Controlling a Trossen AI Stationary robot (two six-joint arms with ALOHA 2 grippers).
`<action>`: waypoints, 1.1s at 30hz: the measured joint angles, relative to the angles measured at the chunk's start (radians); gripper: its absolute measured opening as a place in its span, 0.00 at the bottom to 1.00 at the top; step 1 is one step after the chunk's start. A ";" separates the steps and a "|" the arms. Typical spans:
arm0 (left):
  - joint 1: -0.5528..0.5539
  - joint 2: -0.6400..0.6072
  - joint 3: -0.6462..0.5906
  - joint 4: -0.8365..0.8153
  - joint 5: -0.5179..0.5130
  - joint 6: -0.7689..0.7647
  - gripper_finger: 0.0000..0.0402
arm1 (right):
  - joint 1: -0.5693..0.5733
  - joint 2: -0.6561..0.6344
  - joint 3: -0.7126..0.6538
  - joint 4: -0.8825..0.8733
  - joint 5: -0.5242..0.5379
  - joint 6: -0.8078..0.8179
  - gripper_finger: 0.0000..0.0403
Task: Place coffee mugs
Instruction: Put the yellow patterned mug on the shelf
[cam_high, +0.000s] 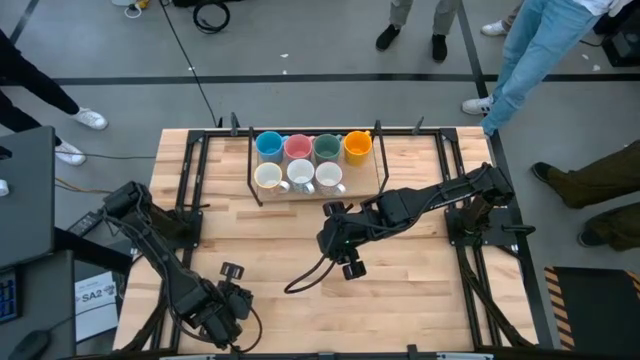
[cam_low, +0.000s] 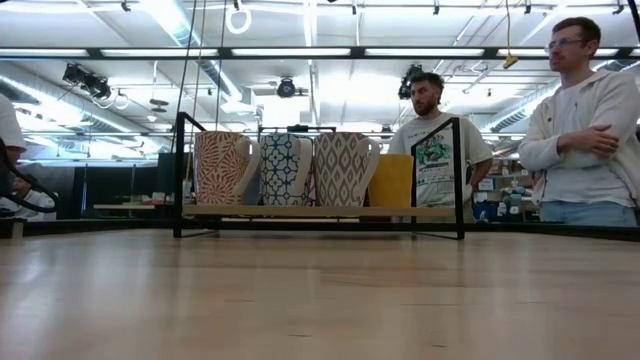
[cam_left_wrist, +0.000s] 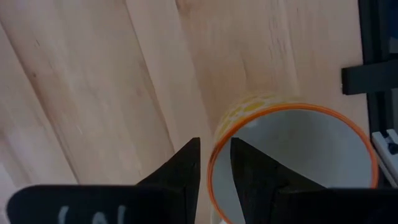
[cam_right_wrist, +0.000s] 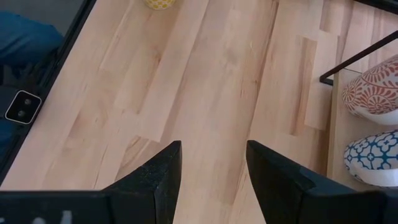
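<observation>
A mug with an orange rim (cam_left_wrist: 292, 162), white inside and yellow-patterned outside, is under my left gripper (cam_left_wrist: 214, 146) near the table's near left corner. In the high view my left gripper (cam_high: 224, 318) hides it. Its lower part (cam_right_wrist: 159, 3) shows in the right wrist view. More coffee mugs stand on the rack (cam_high: 250, 165) at the far edge. The back row holds blue (cam_high: 268, 144), pink (cam_high: 298, 148), dark green (cam_high: 327, 148) and orange (cam_high: 358, 146). Pale mugs (cam_high: 302, 177) stand in front. My right gripper (cam_high: 335, 235) hangs open over the table's middle, with nothing between its fingers (cam_right_wrist: 163, 171). My left gripper has the mug's rim (cam_left_wrist: 213, 163) between its two fingers, one finger (cam_left_wrist: 252, 168) inside the mug and the other outside. The fingers come from above, pointing down. The mug is upright with its mouth up. I cannot tell whether its base rests on the table.
The rack (cam_low: 180, 170) is a black wire frame with a wooden board, and patterned mugs (cam_low: 222, 168) stand on it. Black rails run along the table's left and right sides (cam_high: 455, 200). Bare wood lies between the rack and the arms. People (cam_low: 585, 120) stand beyond the far edge.
</observation>
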 joint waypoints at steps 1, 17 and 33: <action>0.001 0.003 0.000 0.001 -0.001 0.004 0.24 | 0.000 0.000 0.000 0.000 0.000 0.000 0.46; 0.004 0.004 -0.085 0.106 0.024 0.006 0.24 | 0.008 0.000 0.000 -0.028 0.000 -0.003 0.46; 0.049 0.000 -0.083 0.138 0.034 -0.164 0.07 | 0.064 -0.036 -0.216 -0.049 0.033 0.102 0.46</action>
